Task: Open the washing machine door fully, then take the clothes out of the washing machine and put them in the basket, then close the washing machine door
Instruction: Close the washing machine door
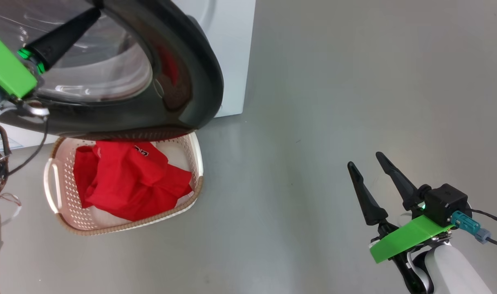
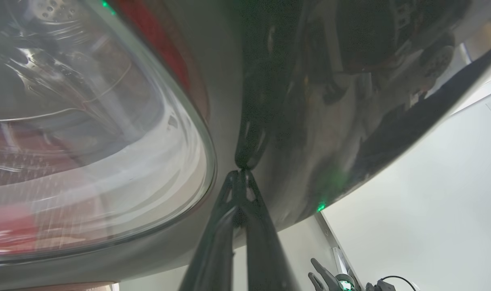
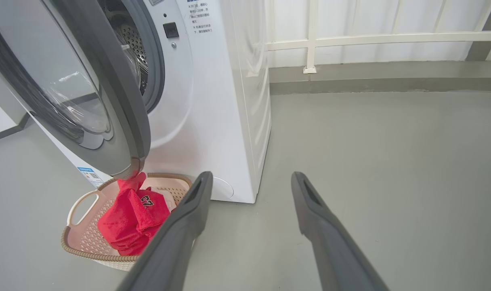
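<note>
Left hand (image 2: pixel 242 173) closed on nothing, its tips against the washing machine door (image 1: pixel 191 81).
Its joined fingertips touch the door's glossy black rim, beside the glass. The right hand (image 1: pixel 365 160) hangs spread wide and empty over the floor (image 1: pixel 314 122). The door stands partly open on the washing machine (image 3: pixel 213 101); the red clothes (image 1: pixel 130 179) lie in the basket (image 1: pixel 64 196) below it.

Red is shown by the clothes (image 1: pixel 130 183), cream with a brown woven rim by the perforated basket (image 1: pixel 62 192), white by the washing machine (image 1: pixel 232 53), and glossy black by the washing machine door (image 1: pixel 199 81).
</note>
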You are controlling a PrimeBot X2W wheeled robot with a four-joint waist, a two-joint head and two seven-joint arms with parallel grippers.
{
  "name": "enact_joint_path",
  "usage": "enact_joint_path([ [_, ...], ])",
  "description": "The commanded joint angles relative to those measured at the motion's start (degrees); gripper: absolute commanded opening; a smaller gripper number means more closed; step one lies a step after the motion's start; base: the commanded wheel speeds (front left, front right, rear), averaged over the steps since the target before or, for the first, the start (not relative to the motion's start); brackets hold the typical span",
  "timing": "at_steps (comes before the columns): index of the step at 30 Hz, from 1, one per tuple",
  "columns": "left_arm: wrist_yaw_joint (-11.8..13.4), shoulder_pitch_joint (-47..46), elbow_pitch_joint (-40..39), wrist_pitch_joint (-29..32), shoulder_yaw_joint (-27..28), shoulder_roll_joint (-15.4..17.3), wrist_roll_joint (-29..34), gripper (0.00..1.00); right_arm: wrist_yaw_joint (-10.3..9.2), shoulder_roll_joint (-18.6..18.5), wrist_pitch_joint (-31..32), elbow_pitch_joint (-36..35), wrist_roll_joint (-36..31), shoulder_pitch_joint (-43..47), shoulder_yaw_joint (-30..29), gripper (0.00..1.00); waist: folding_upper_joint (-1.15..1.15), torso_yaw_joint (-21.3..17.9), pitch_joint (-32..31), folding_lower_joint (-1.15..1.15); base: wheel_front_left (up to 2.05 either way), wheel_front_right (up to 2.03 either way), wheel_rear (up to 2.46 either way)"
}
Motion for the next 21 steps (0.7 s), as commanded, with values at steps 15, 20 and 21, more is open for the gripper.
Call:
enact_joint_path([
  [15, -0.59, -2.09, 0.48, -5.42, -1.12, 3.45, -0.87, 0.0, 0.09, -0.47, -0.69, -1.24, -1.24, -0.01, 0.68, 1.0, 0.0, 0.97, -1.04, 0.0, 0.0, 0.0, 0.0],
  [20, -0.59, 1.92, -1.79, -6.48, -2.49, 4.22, -2.47, 0.0, 0.09, -1.03, -0.69, -1.11, -1.31, 0.34, 0.81, 1.0, 0.0, 2.45, -2.08, 0.0, 0.0, 0.0, 0.0],
  [21, -0.59, 2.84, -2.23, -6.89, -2.62, 4.44, -2.77, 0.0, 0.09, -1.15, -0.69, -1.11, -1.32, 0.42, 0.85, 1.0, 0.0, 2.77, -2.29, 0.0, 0.0, 0.0, 0.0],
])
